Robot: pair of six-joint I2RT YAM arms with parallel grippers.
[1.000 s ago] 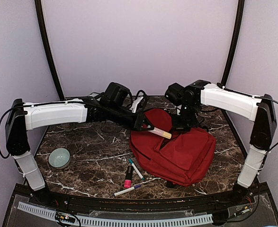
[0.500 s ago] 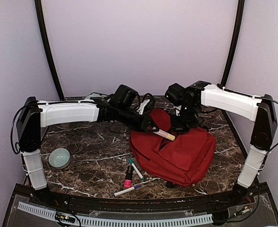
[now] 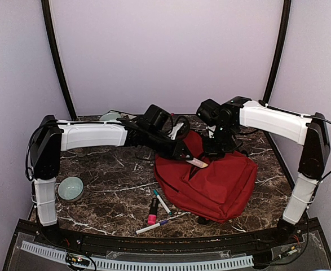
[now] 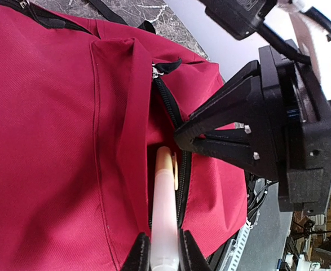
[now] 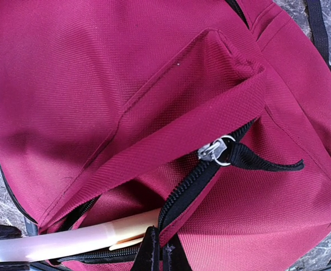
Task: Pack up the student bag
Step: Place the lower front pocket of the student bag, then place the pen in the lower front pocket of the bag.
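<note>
Poking into the student bag, marker tip hidden.

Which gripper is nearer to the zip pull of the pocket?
Right: the right gripper pinches the student bag near the zip pull; left gripper, holding a pen, is farther back.
</note>
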